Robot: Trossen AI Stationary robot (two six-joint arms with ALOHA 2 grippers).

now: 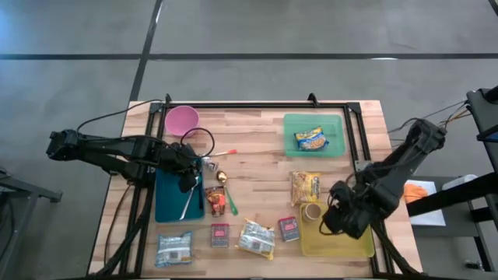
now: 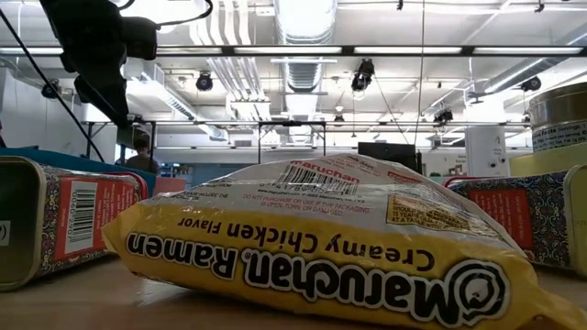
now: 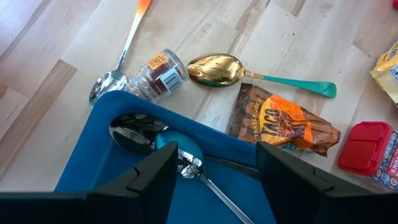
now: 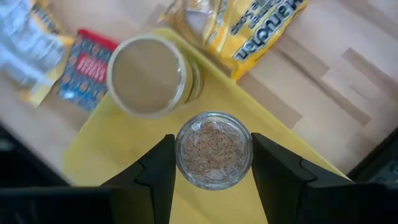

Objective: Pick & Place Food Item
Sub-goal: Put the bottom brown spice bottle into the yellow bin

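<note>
My right gripper (image 4: 213,158) is shut on a small glass jar (image 4: 214,144) of brown grains, over the yellow tray (image 4: 124,165) at the table's near right (image 1: 354,247). Beside it, a tan-lidded jar (image 4: 148,74) stands on the same tray. My left gripper (image 3: 214,180) stands open above the blue tray (image 3: 93,168) at the table's left (image 1: 187,177). Its fingers are well above a steel spoon (image 3: 140,134) that lies in the tray, and they touch nothing. My right gripper pinches the small jar by two opposite sides of its round wall (image 4: 182,155), one finger on each side. The fingers come from above, pointing down. The jar sits upright in the hold, over the yellow tray's bare part; whether its base touches the tray I cannot tell.
A ramen pack (image 1: 305,187) lies beside the yellow tray. Red tins (image 1: 289,228), more packs (image 1: 257,239), a taco packet (image 3: 283,121), a gold spoon (image 3: 217,70) and a tipped spice jar (image 3: 158,71) lie mid-table. A pink bowl (image 1: 183,119) and a green tray (image 1: 334,124) stand at the back.
</note>
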